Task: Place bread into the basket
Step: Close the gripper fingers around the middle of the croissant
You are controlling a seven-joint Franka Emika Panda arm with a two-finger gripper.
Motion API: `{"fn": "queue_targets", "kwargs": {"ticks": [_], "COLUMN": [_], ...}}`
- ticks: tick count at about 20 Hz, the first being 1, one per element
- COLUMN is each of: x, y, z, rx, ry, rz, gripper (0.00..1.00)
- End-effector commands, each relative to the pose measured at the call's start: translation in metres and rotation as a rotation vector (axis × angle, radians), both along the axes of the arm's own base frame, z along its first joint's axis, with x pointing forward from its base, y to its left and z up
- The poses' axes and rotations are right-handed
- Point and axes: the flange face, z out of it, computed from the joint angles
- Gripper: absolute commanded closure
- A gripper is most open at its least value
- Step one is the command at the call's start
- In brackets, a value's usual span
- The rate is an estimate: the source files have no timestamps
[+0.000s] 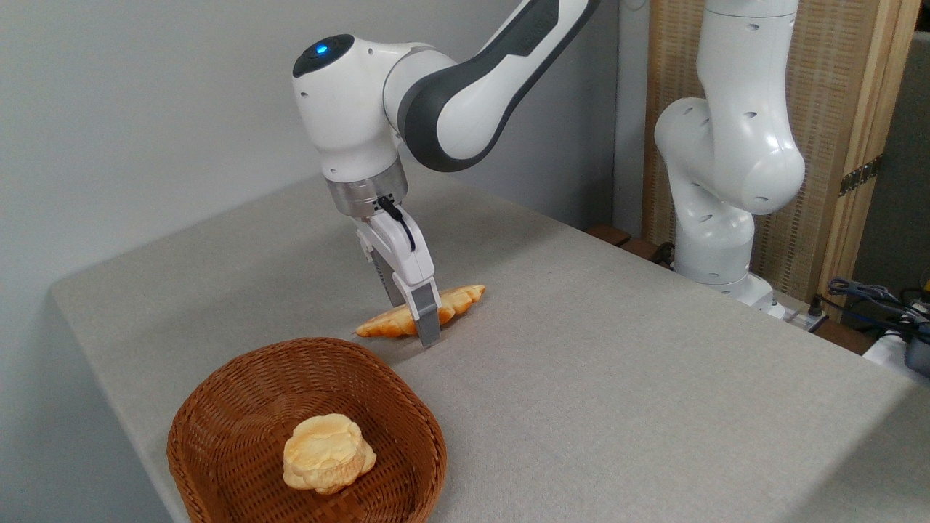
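Observation:
The bread (459,298), a long golden-yellow pastry with scalloped edges and an orange-brown left end, lies on the grey table a little beyond the basket. My gripper (415,324) is down at table level and straddles its middle, one finger (429,319) in front of it and the other behind. The fingers stand apart around the bread and look open. The basket (240,378), shallow reddish-brown wicker, sits at the near left and holds a round pale-yellow bun (327,452).
The grey cloth-covered table (617,378) ends close to the basket on the left. The lower part of my own white robot arm (726,160) stands at the far right, with cables (872,298) and a wooden screen behind it.

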Motion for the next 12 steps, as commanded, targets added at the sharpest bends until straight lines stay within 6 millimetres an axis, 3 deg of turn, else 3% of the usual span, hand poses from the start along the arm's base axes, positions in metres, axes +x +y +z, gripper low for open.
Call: {"fn": "queue_targets", "kwargs": {"ticks": [1,12], "x": [0.0013,0.0007], "y": [-0.0019,-0.0001], "z": [0.0009,0.0074], "rx": [-0.007,-0.009], "ry": [-0.006,-0.008], "rz": [0.000,0.002], "gripper": [0.61,0.60]}}
